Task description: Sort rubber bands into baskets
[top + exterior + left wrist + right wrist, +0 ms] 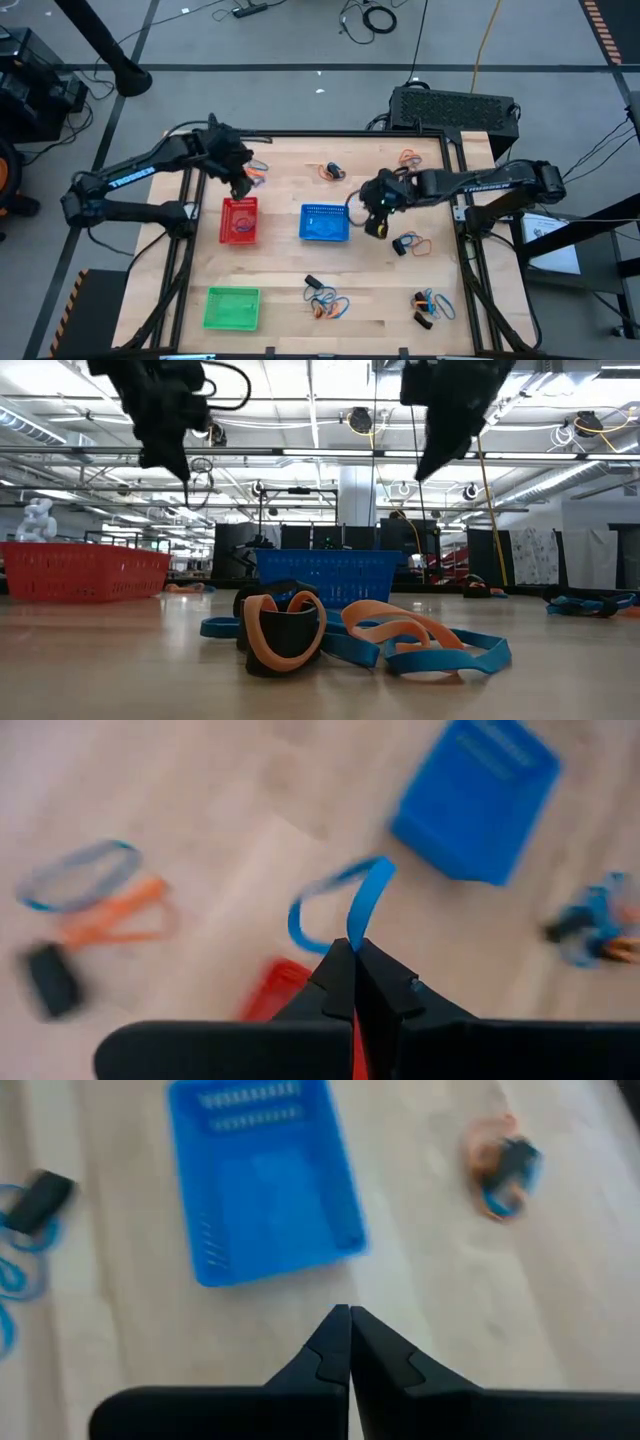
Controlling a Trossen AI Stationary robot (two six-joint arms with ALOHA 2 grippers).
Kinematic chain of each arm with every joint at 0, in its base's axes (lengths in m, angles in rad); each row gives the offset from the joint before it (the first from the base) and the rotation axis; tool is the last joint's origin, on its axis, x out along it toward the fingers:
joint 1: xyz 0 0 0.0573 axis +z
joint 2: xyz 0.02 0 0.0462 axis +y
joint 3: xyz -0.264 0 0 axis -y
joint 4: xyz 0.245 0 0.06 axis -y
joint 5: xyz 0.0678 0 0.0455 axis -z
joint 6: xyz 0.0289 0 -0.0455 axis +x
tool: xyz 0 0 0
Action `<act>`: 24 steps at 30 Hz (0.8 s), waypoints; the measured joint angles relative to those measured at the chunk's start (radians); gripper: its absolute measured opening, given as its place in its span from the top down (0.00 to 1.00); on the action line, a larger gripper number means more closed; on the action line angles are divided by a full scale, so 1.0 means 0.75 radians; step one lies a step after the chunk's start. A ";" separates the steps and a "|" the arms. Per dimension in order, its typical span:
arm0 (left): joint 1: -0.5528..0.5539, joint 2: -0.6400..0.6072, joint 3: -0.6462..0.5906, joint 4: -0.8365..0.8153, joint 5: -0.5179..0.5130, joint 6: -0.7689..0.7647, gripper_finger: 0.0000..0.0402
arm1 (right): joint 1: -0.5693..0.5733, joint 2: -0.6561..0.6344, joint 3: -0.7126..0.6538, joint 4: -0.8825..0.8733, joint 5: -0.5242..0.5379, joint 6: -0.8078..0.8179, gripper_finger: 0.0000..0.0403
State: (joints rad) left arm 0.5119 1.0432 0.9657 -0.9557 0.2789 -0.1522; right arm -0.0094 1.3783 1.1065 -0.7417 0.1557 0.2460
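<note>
Both arms dark, near-black, built of slim tubular links with bulkier joint housings. Pale lettering runs along the forearm link of each arm in the high view. Left gripper (352, 952) and right gripper (348, 1318): two matte black fingers each, tapering to narrow wedge tips, stepped notch partway down, rising from a wide rounded black body

Pale wooden worktop (290, 270) inside a dark frame. Behind it, a black perforated box (452, 108); cables (372, 16) trail over the grey floor. Ceiling lights (300, 455) and dark racks (330, 540) fill the hall beyond.
</note>
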 joint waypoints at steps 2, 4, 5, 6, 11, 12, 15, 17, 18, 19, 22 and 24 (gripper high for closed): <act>-0.083 -0.033 0.000 -0.036 0.002 -0.092 1.00 | -0.069 -0.031 0.000 -0.037 -0.008 -0.041 1.00; -0.175 -0.067 -0.004 -0.060 -0.007 -0.167 1.00 | -0.153 -0.056 0.000 -0.090 -0.007 -0.072 1.00; -0.218 -0.086 -0.009 -0.065 -0.022 -0.210 1.00 | -0.197 -0.069 0.000 -0.102 -0.007 -0.085 1.00; -0.262 -0.102 -0.014 -0.078 -0.042 -0.248 1.00 | -0.244 -0.078 0.001 -0.123 -0.006 -0.099 1.00; -0.483 -0.170 -0.058 -0.124 -0.202 -0.488 1.00 | -0.449 -0.083 -0.003 -0.237 -0.006 -0.118 1.00; -0.522 -0.180 -0.069 -0.126 -0.242 -0.535 1.00 | -0.485 -0.083 -0.013 -0.243 -0.006 -0.121 1.00; -0.633 -0.192 -0.115 -0.121 -0.334 -0.663 1.00 | -0.579 -0.083 -0.054 -0.236 -0.005 -0.125 1.00; -0.696 -0.192 -0.155 -0.121 -0.373 -0.734 1.00 | -0.643 -0.083 -0.088 -0.239 -0.002 -0.122 1.00; -0.721 -0.188 -0.176 -0.121 -0.389 -0.758 1.00 | -0.674 -0.083 -0.105 -0.239 0.002 -0.110 1.00; -0.743 -0.185 -0.198 -0.119 -0.404 -0.778 1.00 | -0.706 -0.083 -0.121 -0.245 0.004 -0.097 1.00; -0.782 -0.177 -0.272 -0.111 -0.426 -0.838 1.00 | -0.782 -0.083 -0.155 -0.269 0.011 -0.064 1.00; -0.792 -0.171 -0.317 -0.108 -0.436 -0.869 1.00 | -0.829 -0.083 -0.172 -0.250 0.009 -0.065 1.00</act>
State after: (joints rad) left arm -0.0818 0.9146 0.7276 -1.0364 -0.0479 -0.8041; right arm -0.6315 1.3163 0.9772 -0.9291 0.1622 0.1972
